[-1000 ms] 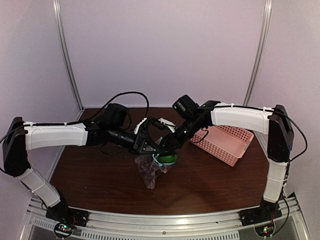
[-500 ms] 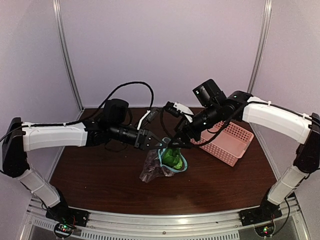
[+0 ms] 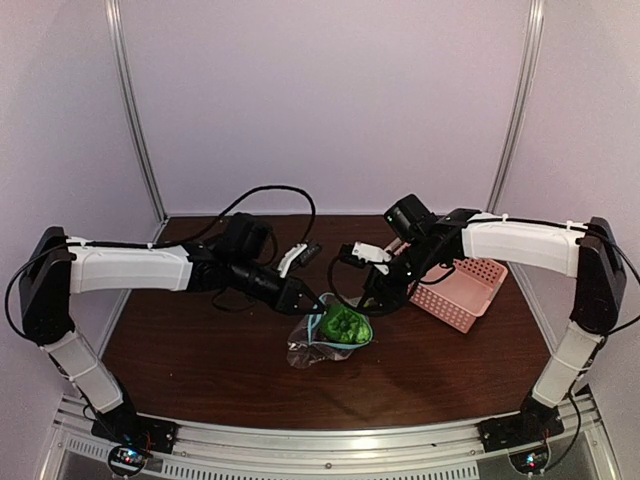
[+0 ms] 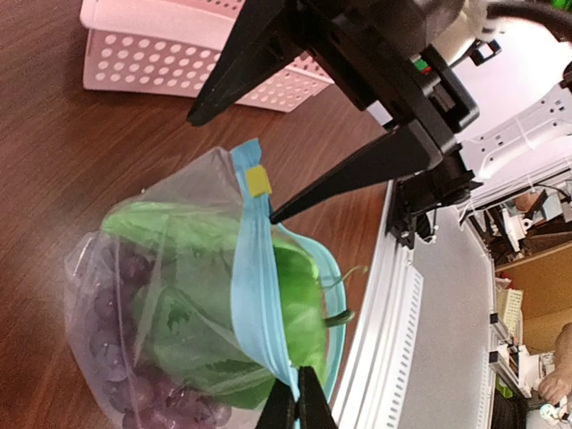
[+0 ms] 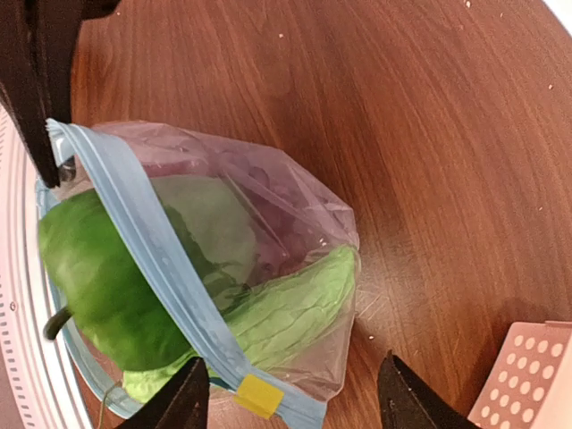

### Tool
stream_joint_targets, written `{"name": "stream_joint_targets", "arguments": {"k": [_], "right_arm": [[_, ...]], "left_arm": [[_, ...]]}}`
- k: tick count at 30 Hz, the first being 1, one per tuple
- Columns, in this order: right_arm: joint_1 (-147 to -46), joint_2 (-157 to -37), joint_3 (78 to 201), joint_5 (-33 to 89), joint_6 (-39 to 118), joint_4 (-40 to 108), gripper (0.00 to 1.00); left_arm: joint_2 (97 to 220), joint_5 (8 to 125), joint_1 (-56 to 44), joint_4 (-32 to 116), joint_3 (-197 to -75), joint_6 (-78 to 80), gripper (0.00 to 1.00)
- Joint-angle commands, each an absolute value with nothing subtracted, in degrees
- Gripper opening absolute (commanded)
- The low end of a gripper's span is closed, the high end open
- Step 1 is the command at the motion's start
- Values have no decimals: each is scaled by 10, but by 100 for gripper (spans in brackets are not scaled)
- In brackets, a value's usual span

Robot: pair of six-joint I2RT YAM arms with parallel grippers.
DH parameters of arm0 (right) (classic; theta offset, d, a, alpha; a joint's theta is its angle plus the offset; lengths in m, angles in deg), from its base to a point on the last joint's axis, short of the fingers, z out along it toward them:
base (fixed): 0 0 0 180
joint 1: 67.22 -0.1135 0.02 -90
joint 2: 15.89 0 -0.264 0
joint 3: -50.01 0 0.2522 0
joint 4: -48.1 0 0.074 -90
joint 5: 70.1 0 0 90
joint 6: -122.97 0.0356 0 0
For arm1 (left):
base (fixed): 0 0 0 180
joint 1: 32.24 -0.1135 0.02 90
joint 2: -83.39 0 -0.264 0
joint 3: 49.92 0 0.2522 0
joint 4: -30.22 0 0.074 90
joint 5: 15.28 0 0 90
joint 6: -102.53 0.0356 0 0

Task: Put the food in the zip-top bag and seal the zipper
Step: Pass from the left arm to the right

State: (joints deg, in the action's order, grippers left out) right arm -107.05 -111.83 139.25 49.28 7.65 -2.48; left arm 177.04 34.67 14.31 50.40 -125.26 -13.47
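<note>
**A:** What's different from a second ago? I keep flipping between the shots.

**B:** It's mostly the right gripper point(image 5: 293, 365). A second ago it's buried in the mouth of the zip-top bag point(image 3: 322, 338) with the green vegetable point(image 3: 343, 322). Half a second ago that arm is up high. Now it's back down just beside the bag with its fingers spread wide, holding nothing. So the veg is dropped off.

**A:** And the left one?

**B:** The left gripper point(image 4: 298, 395) hasn't let go. It's pinched tight on the zipper point(image 4: 250, 277) at one end of the mouth. The bag also rides higher half a second ago and now it's slumped on the table point(image 3: 200, 370), a bit nearer the pink basket point(image 3: 455, 285) but apart from it.

**A:** So the food's all in?

**B:** Looks like it to me. The grapes point(image 4: 125, 375) are down in the bottom, purple through the plastic, and the vegetable sits on top of them. The loading half seems done and the sealing isn't.

**A:** The mouth's still open, right?

**B:** Yeah, the two blue lips bow apart around the veg, which sits high between them with its stem poking out. My guess is it needs nudging deeper or the strip won't close flat. The yellow slider tab point(image 5: 259, 395) is at the end nearest the right fingers, so that's probably the next grab.
</note>
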Motion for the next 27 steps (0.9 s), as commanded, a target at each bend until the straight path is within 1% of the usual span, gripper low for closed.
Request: {"name": "stream_joint_targets", "arguments": {"k": [1, 4, 8, 12, 14, 19, 20, 21, 22, 23, 25, 27], "right_arm": [[-1070, -1145, 1417, 492, 84, -15, 62], [-1071, -1142, 1417, 502, 91, -19, 66], [-1076, -1139, 1421, 500, 71, -24, 62], [-1100, -1140, 1441, 508, 9, -70, 68], [-1115, -1141, 1444, 494, -25, -97, 69], [-1116, -1160, 1450, 470, -48, -102, 66], [-1116, -1167, 1452, 469, -40, -97, 64], [-1116, -1171, 1457, 470, -34, -91, 59], [-1116, -1178, 1463, 476, -26, -87, 55], [-1116, -1183, 1470, 480, -20, -86, 50], [-1116, -1192, 1481, 484, -14, -86, 40], [-1117, -1193, 1485, 477, -11, -80, 30]], "left_arm": [[1778, 416, 142, 570, -1274, -104, 0], [1778, 429, 142, 570, -1273, -113, 0], [1778, 432, 143, 563, -1274, -119, 0], [1776, 438, 142, 564, -1282, -119, 0], [1772, 437, 142, 567, -1286, -116, 0], [1747, 447, 142, 581, -1292, -97, 0], [1742, 449, 142, 581, -1292, -95, 0], [1739, 449, 142, 581, -1292, -95, 0], [1738, 450, 143, 581, -1291, -94, 3], [1737, 451, 142, 583, -1291, -94, 8], [1730, 464, 143, 588, -1285, -93, 25], [1703, 504, 147, 587, -1262, -86, 40]]}}
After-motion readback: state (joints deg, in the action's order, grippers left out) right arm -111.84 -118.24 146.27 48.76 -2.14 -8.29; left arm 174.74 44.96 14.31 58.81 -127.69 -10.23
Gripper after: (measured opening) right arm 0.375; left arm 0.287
